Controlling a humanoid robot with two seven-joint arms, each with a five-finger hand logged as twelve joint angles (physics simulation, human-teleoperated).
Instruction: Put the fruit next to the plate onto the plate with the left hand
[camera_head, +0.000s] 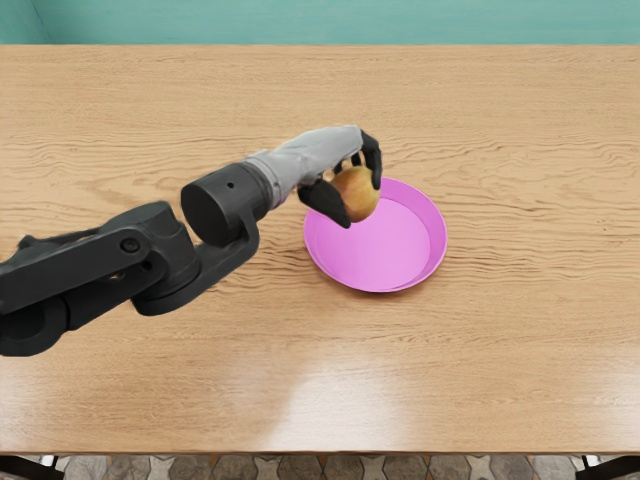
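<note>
The wooden table (500, 380), pale with wavy grain, lies bare on every side of the plate (395, 250), running wide to its front and right edges and back to a teal wall (320, 20). The plate is a round, shallow, smooth magenta dish. The left hand (335, 165), grey-sleeved with black fingers (372, 158), is curled around a rounded, yellow-brown fruit (356, 193), gripping it from above and below right over the plate's upper-left rim; whether the fruit touches the plate cannot be told.
</note>
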